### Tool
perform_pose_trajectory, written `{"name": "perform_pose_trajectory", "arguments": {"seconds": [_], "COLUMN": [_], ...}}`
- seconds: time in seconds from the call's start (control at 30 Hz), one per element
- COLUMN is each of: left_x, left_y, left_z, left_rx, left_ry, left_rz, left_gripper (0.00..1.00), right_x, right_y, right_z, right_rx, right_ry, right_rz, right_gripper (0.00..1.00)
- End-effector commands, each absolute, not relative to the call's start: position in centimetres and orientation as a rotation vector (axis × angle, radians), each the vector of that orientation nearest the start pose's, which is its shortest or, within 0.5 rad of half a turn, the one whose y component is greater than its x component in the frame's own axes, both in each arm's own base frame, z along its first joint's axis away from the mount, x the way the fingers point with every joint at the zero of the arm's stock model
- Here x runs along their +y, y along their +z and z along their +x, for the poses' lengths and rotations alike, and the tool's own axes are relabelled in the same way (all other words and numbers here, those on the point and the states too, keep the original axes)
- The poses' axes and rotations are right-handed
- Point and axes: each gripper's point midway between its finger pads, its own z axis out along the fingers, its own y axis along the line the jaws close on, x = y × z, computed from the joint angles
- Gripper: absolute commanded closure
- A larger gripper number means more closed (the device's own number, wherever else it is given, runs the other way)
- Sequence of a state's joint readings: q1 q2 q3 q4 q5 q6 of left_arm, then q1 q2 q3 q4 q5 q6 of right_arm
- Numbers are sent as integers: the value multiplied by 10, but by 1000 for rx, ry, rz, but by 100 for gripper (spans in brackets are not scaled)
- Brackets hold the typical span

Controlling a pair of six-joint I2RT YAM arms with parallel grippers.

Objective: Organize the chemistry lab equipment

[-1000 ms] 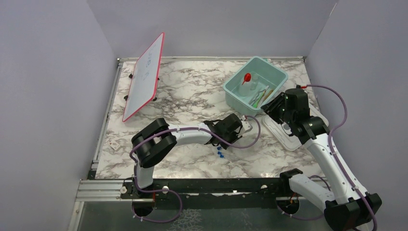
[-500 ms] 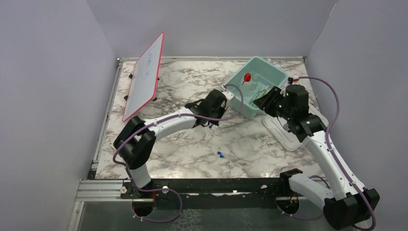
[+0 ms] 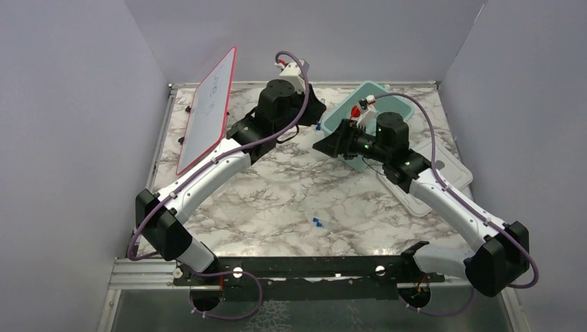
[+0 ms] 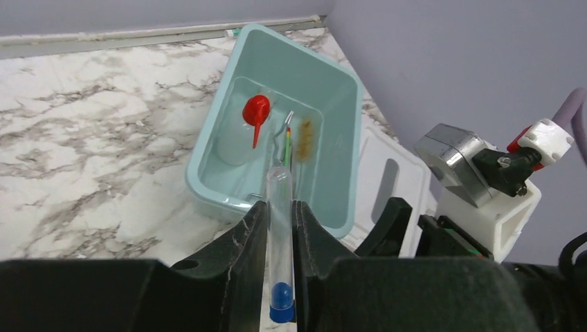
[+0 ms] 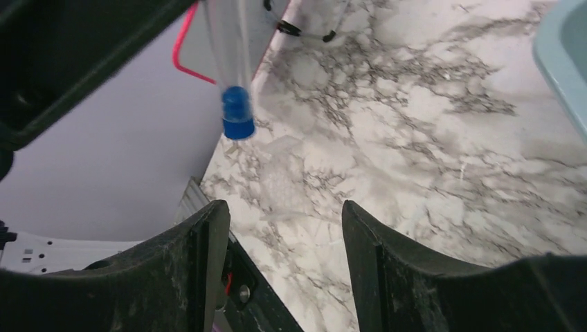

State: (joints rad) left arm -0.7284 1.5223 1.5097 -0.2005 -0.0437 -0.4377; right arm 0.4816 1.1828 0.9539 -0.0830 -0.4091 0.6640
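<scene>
Most items (funnel (image 4: 255,111), brush (image 4: 304,135)) are lying in the tub (image 4: 297,47); left hand (image 4: 280,211) is clamping one tube (image 4: 280,183), right hand (image 5: 280,214) is gaping empty, other tubes (image 3: 316,222) are waiting on the near counter (image 3: 277,200).

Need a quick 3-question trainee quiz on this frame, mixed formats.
1. True or false: the left hand is shut on a blue-capped tube.
2. The red funnel lies: A inside the teal tub, B beside it, C under it.
3. Fill in: the right hand is ____, with nothing between its fingers.
Key: 1 true; 2 A; 3 open.
</scene>
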Motion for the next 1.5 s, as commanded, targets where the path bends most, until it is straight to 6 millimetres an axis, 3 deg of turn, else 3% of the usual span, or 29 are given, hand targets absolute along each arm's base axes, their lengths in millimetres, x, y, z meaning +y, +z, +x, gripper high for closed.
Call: {"name": "perform_pose_trajectory", "arguments": {"seconds": [0.0,0.23,0.53,0.77,1.1,1.33,1.47], "left_x": [-331,-318,-316,-313,-295,-301,-306], "left_y": [374,383,375,374,403,393,376], "left_z": [350,343,335,327,305,293,293], "left_rx": [1831,1819,1840,1851,1827,1931,2007], "left_ry": [-953,-1002,-1035,-1066,-1177,-1313,-1384], "left_rz": [80,6,2,29,182,277,271], "left_gripper": [79,79,79,75,22,17,28], "right_x": [277,285,286,286,278,281,281], "right_y": [313,334,335,341,330,321,317], "right_z": [307,322,335,327,306,288,286], "right_rx": [1810,1727,1694,1643,1672,1681,1692], "right_ry": [1211,1259,1218,1156,938,912,890], "right_rz": [-139,-97,-94,-261,-655,-943,-1023], "right_gripper": [35,36,65,85,88,87,85]}}
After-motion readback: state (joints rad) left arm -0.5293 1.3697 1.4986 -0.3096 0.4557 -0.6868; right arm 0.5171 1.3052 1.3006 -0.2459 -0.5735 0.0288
